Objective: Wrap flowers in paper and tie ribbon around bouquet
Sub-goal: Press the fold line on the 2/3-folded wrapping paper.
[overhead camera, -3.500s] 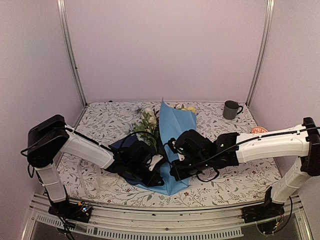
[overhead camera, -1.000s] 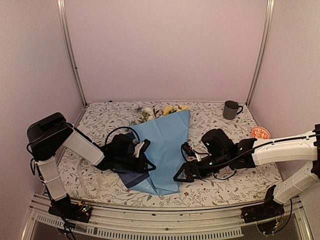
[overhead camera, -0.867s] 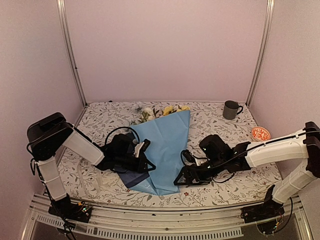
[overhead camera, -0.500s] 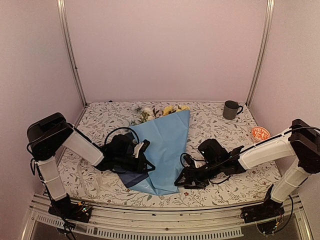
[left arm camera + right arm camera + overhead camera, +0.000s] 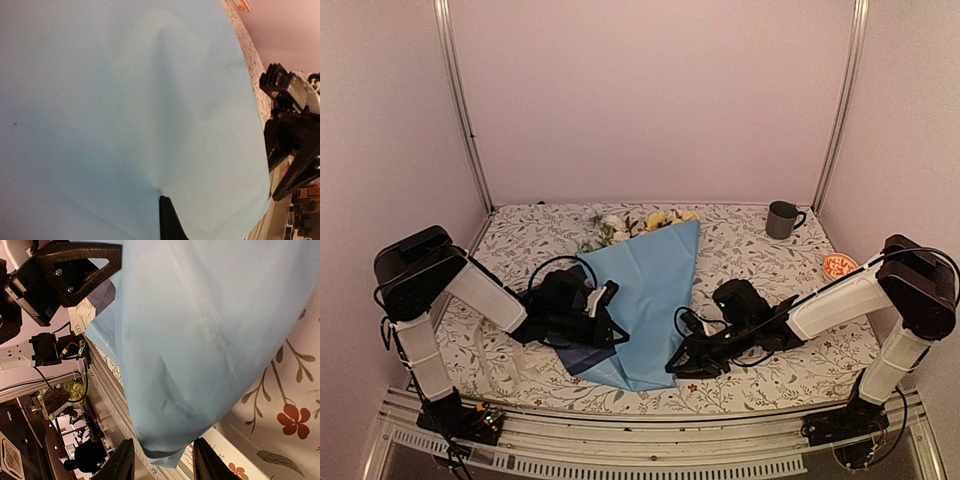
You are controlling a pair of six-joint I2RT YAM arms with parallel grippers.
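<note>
The paper (image 5: 655,290) lies folded into a light blue cone over the flowers (image 5: 638,222), whose white and yellow heads poke out at its far wide end. A dark navy flap (image 5: 582,355) shows at the lower left. My left gripper (image 5: 610,330) is shut on the cone's left edge; in the left wrist view one black fingertip (image 5: 167,215) pinches a crease in the sheet (image 5: 125,100). My right gripper (image 5: 678,368) is low at the cone's narrow near end, open. Its fingers (image 5: 122,460) stand either side of the paper tip (image 5: 172,440). I cannot make out the ribbon.
A grey mug (image 5: 782,219) stands at the back right. An orange patterned dish (image 5: 839,266) is by the right edge. The metal front rail (image 5: 620,452) runs just below the cone's tip. The floral tablecloth (image 5: 770,250) covers the table.
The right gripper has come down to the cone's narrow end, its jaws narrowing around the tip. The left gripper has held still on the paper.
</note>
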